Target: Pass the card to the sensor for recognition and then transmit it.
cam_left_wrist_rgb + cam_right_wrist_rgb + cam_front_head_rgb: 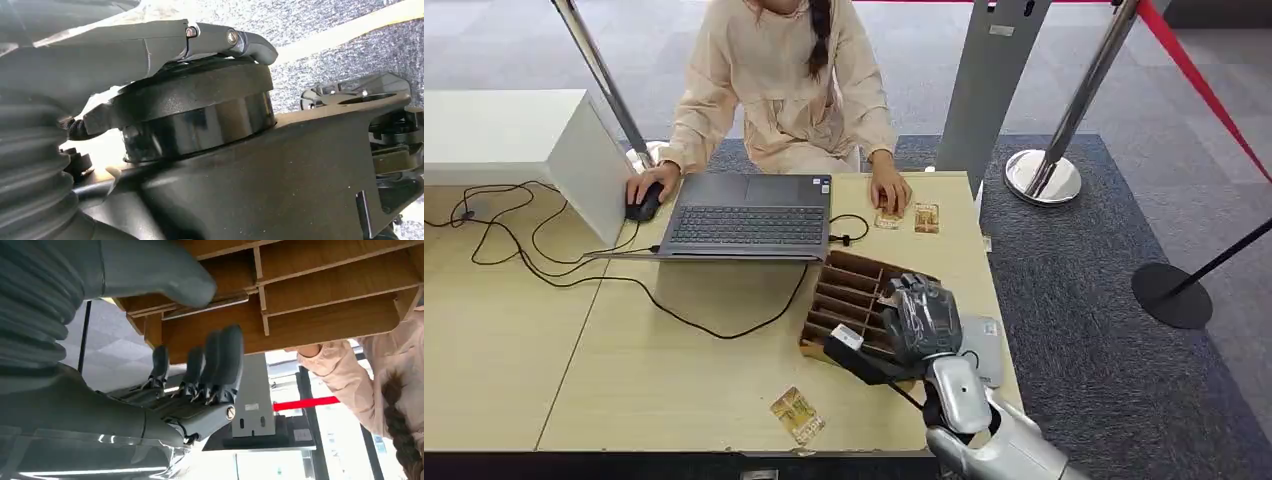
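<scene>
Grey carpet runs around a pale wooden table [674, 380] that fills most of my head view, with chrome stanchion posts and a red barrier belt off at two o'clock. Across the table at twelve o'clock sits a person [779, 80] in a cream top, one hand on a black mouse [643, 205], the other resting beside two small cards [911, 217] near the far edge. An open laptop [749, 215] lies before them, black cables trailing away toward nine o'clock. At about four o'clock from the laptop stands a brown slotted card rack [849, 295], and just beside it, toward my arm, a flat grey sensor pad [984, 345] peeps out.

My right arm comes up from five o'clock, silver forearm raised, and my right hand [919, 318] hovers over the near end of the rack. In the right wrist view my fingers [220, 360] are parted and gently curled, the thumb [170, 275] apart from them beside the wooden dividers, with a thin card standing in the rack between them.

A card [797, 414] lies flat on the table near the front edge, at eight o'clock from my hand and well apart from it.

My left hand [150, 55] shows a grey thumb stretched out; it is spread open.
</scene>
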Controlling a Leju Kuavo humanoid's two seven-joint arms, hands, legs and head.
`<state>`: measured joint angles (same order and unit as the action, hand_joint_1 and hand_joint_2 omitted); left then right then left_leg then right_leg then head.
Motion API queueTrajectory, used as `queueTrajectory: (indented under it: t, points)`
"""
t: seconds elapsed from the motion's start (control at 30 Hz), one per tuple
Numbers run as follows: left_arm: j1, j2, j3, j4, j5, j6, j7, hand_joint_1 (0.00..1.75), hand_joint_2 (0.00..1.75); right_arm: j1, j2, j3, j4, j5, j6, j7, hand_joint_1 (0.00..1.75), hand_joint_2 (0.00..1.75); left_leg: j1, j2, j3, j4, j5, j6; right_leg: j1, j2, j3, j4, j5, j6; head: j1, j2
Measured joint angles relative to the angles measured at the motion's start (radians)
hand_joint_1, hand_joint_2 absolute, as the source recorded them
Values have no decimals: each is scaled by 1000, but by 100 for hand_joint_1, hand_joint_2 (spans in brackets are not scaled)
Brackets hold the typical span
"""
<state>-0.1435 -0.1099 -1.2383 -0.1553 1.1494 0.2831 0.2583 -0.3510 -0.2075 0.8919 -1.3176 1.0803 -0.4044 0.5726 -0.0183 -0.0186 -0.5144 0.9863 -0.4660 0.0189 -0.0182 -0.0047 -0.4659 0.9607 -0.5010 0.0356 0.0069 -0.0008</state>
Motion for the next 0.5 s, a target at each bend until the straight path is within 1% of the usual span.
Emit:
queueTrajectory:
  t: [0.07, 0.23, 0.37, 0.5]
  points:
    - [0, 0, 0, 0, 1, 0, -2, 0, 175, 1, 2, 1, 0, 0, 0, 0, 75, 175, 0, 0, 0, 0, 0, 0, 0, 0, 0, 0, 0, 0, 0, 0]
    - [1, 0, 0, 0, 1, 0, -8, 0, 175, 2, 3, 1, 0, 0, 7, 0, 82, 175, 0, 0, 0, 0, 0, 0, 0, 0, 0, 0, 0, 0, 0, 0]
    - [2, 0, 0, 0, 2, 0, -12, 0, 175, 2, 3, 1, -4, 4, 16, 1, 84, 175, 0, 0, 0, 0, 0, 0, 0, 0, 0, 0, 0, 0, 0, 0]
    - [2, 0, 0, 0, 1, 0, -16, 0, 175, 2, 3, 2, -6, 6, 18, 2, 82, 175, 0, 0, 0, 0, 0, 0, 0, 0, 0, 0, 0, 0, 0, 0]
